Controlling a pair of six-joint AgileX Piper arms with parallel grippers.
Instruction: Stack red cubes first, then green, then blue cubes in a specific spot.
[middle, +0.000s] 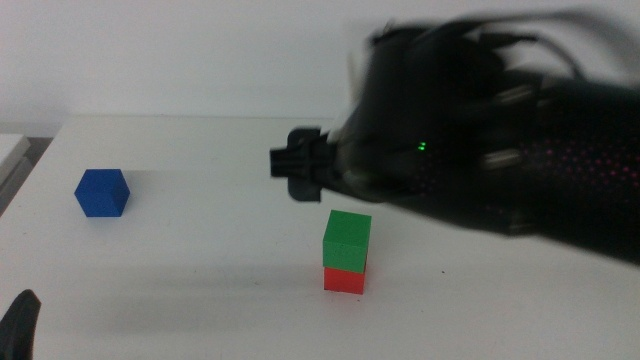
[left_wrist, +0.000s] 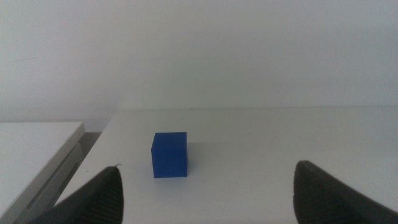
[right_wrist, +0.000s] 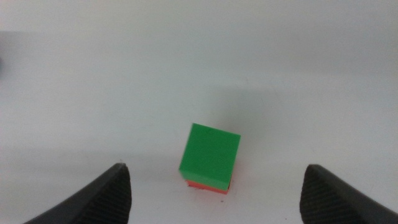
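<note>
The green cube (middle: 347, 239) sits on top of the red cube (middle: 345, 279) slightly right of the table's middle, turned a little askew on it. My right arm (middle: 480, 150) hangs blurred just above and behind this stack. In the right wrist view my right gripper (right_wrist: 214, 171) is open, with the green cube (right_wrist: 210, 155) and a sliver of the red cube (right_wrist: 208, 185) below and apart from its jaws. The blue cube (middle: 102, 192) stands alone at the left. My left gripper (left_wrist: 206, 169) is open and faces the blue cube (left_wrist: 170, 154) from a distance; one jaw tip (middle: 20, 320) shows at the bottom left corner.
The white table (middle: 200, 260) ends at a left edge near the blue cube, with a lower white surface (left_wrist: 31, 149) beyond it. A plain white wall stands behind the table.
</note>
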